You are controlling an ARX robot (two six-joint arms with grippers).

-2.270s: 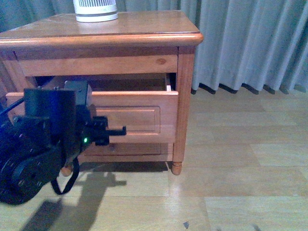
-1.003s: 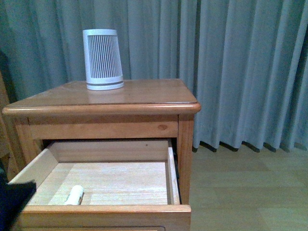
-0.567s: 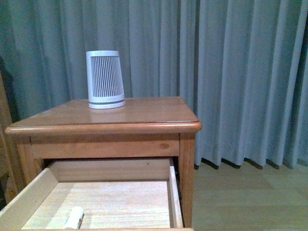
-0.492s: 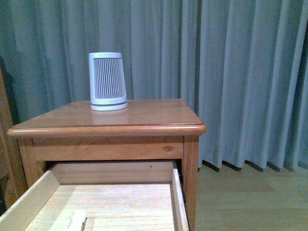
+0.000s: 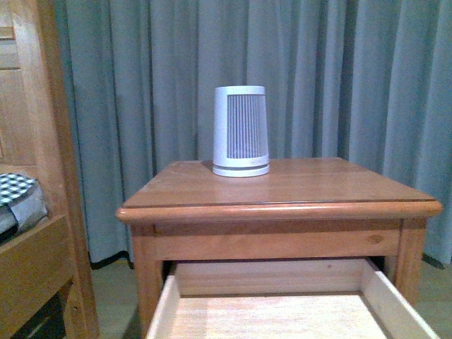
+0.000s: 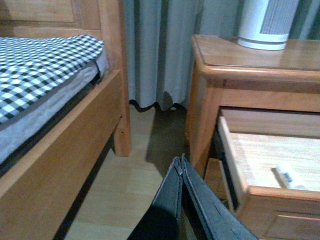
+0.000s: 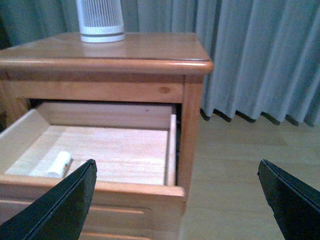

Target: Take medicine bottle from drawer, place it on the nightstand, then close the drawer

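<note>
Now | small white plastic medicine bottle (image 7: 60, 163) lay in front-left corner of honey-brown wooden drawer (image 7: 125, 192), axis roughly front-to-back | right gripper (image 7: 176, 162) gaped wide before drawer, likely nearer | left gripper (image 6: 180, 160) pinched together, beside drawer

- straight ahead of me stands the small honey-brown wooden nightstand (image 5: 282, 205), with its upper pale-lined wooden drawer (image 5: 268, 277) pulled out towards me from under the overhanging top.
- the white tapered slatted appliance (image 5: 241, 131) stands upright on the nightstand top, towards the back edge and left of the middle.
- the tiny white plastic medicine bottle (image 7: 60, 164) lies on its side on the drawer floor, near the front wall and nearer the bed-side wall.
- the wooden bed frame (image 5: 42, 268) stands left of the nightstand, with a strip of floor between them, and i see black-and-white checked bedding (image 6: 35, 60) lying on it.
- the grey-blue pleated curtain (image 5: 141, 85) hangs behind both, reaching down to the pale wooden floor (image 7: 240, 190).
</note>
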